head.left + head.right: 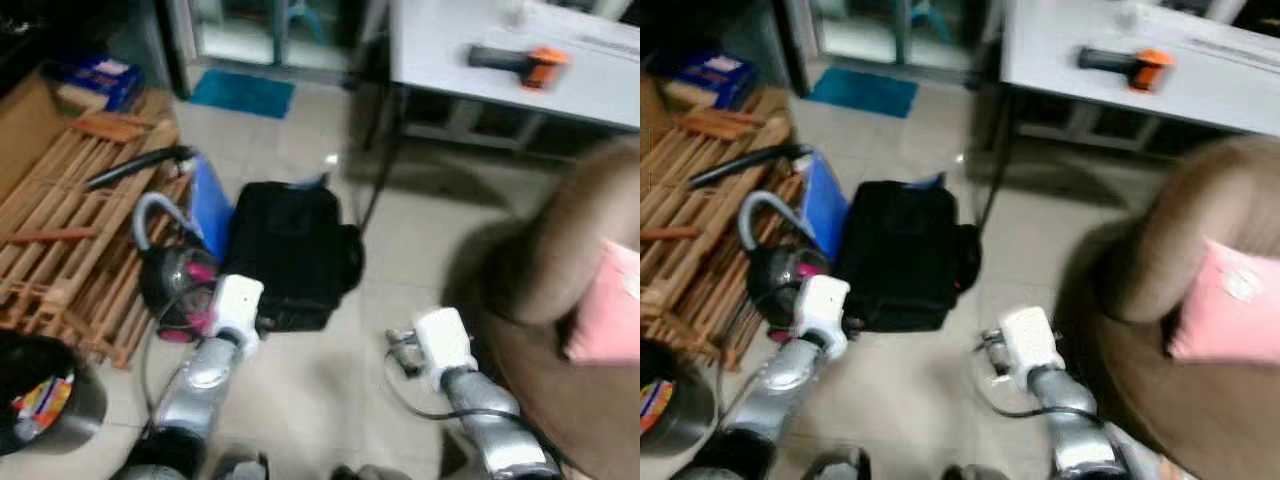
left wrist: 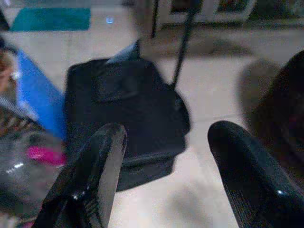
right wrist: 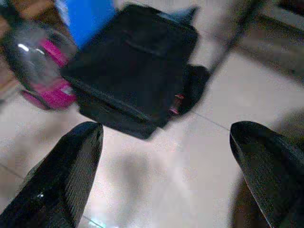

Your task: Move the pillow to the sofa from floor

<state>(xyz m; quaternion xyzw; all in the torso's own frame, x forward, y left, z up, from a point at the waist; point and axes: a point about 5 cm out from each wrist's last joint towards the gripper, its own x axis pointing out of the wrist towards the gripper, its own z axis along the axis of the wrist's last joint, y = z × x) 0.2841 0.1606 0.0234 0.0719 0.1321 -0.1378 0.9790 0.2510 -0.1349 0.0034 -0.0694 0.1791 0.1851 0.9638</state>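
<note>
Pillow (image 1: 1230, 300) pink, resting on brown sofa (image 1: 1160, 260) already, not floor. Looks soft, light; I'd pinch a corner. My left gripper (image 2: 164, 156) and right gripper (image 3: 166, 156) both spread, empty, left one by black bag (image 1: 290, 250), right one over bare floor.

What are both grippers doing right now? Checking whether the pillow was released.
Left gripper: open, holding nothing.
Right gripper: open, holding nothing.
Pink pillow lies on the sofa.
</note>
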